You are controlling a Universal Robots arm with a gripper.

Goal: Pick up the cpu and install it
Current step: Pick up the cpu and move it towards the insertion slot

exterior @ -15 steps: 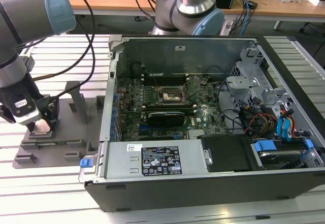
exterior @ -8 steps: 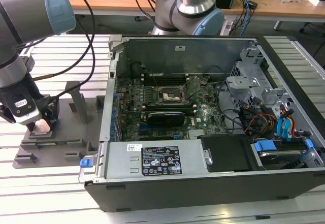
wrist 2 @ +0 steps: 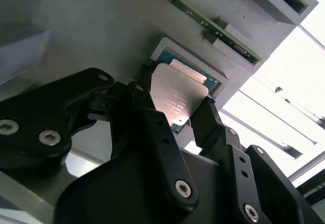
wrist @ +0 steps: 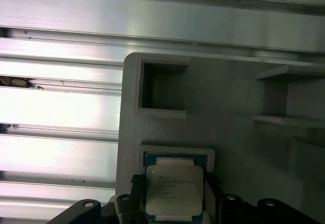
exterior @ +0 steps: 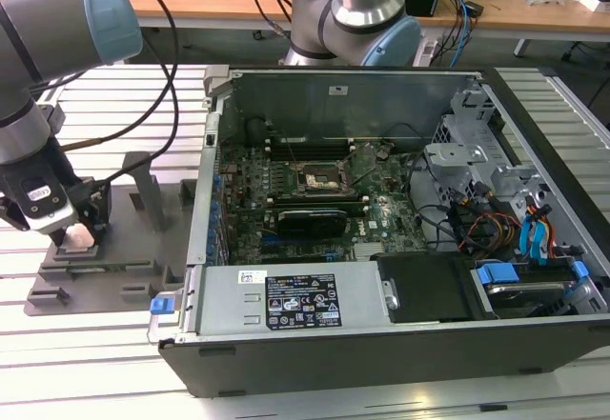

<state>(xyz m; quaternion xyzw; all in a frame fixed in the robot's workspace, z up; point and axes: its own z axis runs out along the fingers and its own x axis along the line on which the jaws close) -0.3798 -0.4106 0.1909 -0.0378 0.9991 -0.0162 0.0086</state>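
The cpu [wrist 2: 179,96], a small square chip with a pale silver top on a green board, lies at its shallow pocket in the grey fixture plate [exterior: 124,258] at the exterior view's left. My gripper [exterior: 76,237] is down over that pocket. In both wrist views its black fingers [wrist 2: 152,113] press against two opposite edges of the cpu [wrist: 174,191], so the gripper [wrist: 174,183] is shut on it. The motherboard's black square socket [exterior: 322,180] sits inside the open computer case [exterior: 381,344], well to the exterior view's right of the gripper.
Upright grey posts [exterior: 152,191] rise from the fixture plate between the gripper and the case's metal wall [exterior: 205,201]. A long black graphics card [exterior: 310,220] lies beside the socket. Loose cables [exterior: 477,225] and drive bays fill the case's right side. A slatted aluminium table [exterior: 86,344] lies underneath.
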